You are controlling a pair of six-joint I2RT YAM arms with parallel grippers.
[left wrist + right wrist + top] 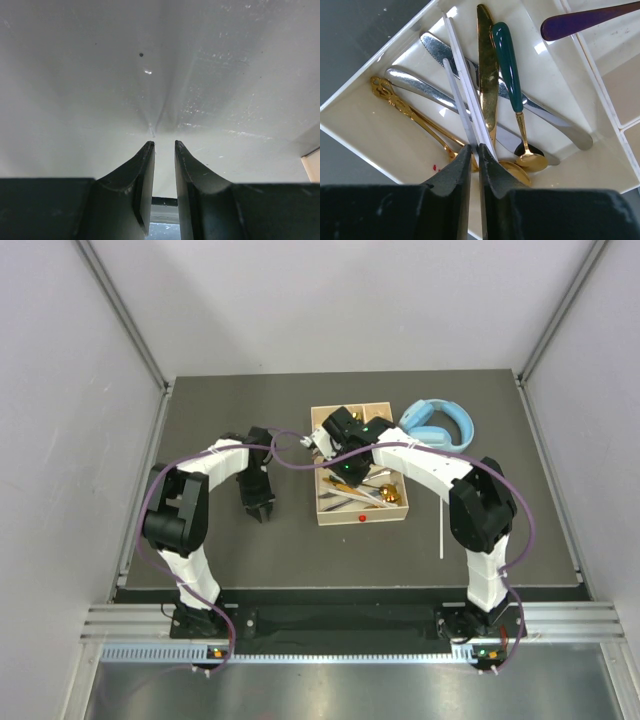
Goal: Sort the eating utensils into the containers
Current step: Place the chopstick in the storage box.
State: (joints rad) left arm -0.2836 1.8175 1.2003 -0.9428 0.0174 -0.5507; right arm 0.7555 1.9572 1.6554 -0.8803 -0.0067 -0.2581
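Pale chopsticks [465, 95] lie slantwise over the other cutlery in the large compartment [365, 125] of the cream tray [335, 522], and we read the step in hand as setting them down there. Our right gripper [475, 146] hangs over the compartment's middle to back part with its jaws almost together, only a thin slit between them. An end of one stick runs into that slit, so we take it to be pinched, while the other stick passes just beside the right fingertip. Under them lie a gold knife [487, 75], a teal-handled spoon [507, 55] and silver knives [440, 50], so the sticks rest on a heap rather than on the floor. To do this well we would part the jaws only a little and let the sticks settle onto the pile. We would then lift straight up, so that no fingertip drags a stick over the wall. Our left gripper [164, 145] hangs over the table [250, 560] left of the tray, jaws partly open and holding nothing. A thin pale stick [441, 525], likely another chopstick, lies on the table right of the tray, and we judge it comes next.
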